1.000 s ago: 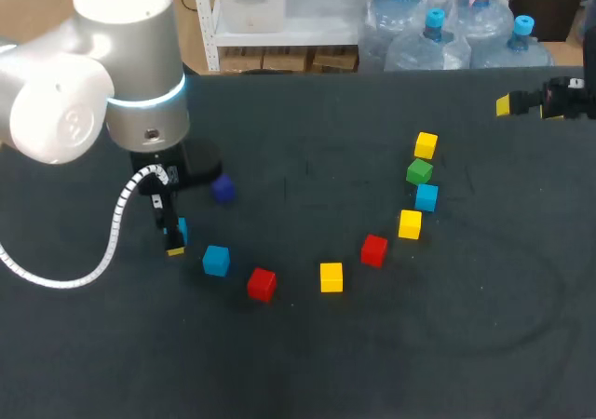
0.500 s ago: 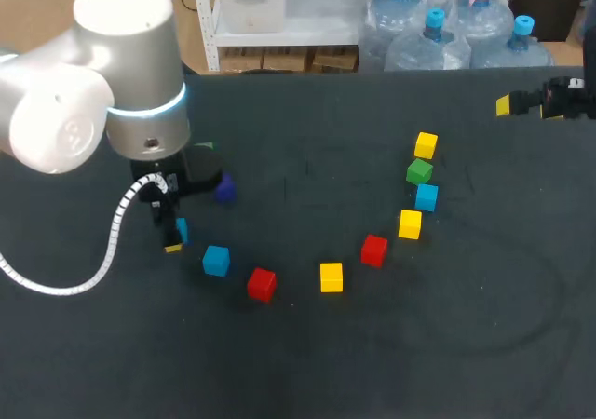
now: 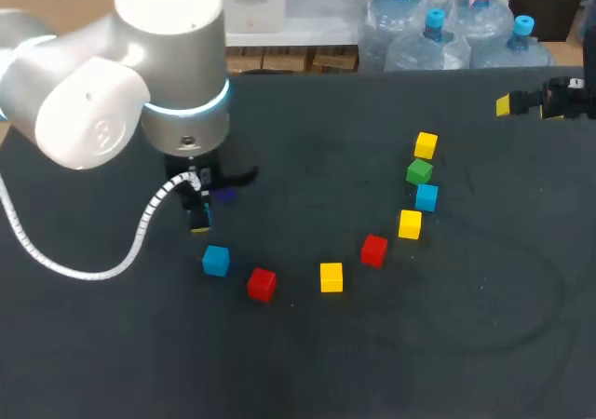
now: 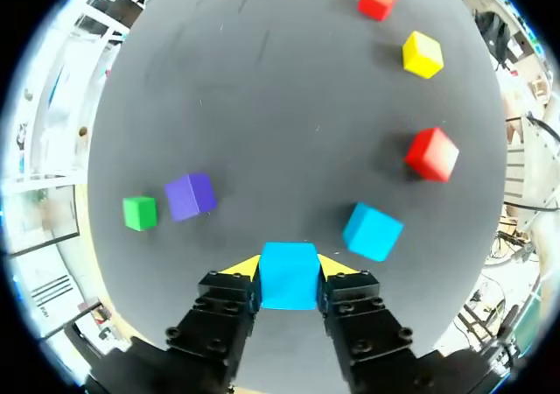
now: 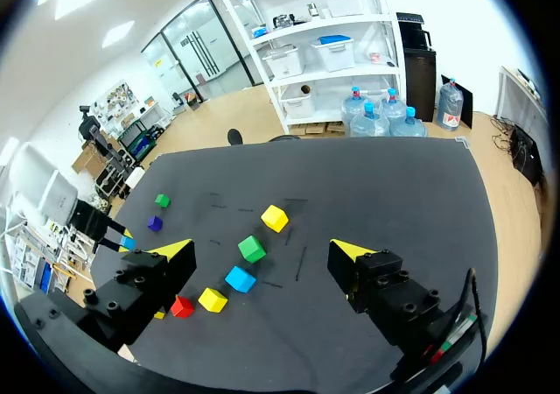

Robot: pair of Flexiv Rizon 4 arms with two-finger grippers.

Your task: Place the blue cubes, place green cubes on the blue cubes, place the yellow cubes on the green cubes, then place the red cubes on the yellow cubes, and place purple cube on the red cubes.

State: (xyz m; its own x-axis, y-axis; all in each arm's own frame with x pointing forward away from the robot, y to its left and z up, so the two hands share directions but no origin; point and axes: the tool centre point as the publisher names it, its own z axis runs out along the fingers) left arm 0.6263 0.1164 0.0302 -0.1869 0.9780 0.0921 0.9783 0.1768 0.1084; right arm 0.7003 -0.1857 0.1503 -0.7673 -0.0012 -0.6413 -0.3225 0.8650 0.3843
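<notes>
A dark matte table (image 3: 307, 363) bears a few faint thin marks (image 5: 302, 258).

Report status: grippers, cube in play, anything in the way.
Left gripper shut on blue cube. Right gripper open, empty, far right. Second blue cube and purple cube close by, not touching.

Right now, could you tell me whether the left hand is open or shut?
Shut: the left hand grips a small blue cube, both yellow fingertips touching its opposite sides.

head camera looks down; both wrist cameras share the table (image 3: 466, 344).
</notes>
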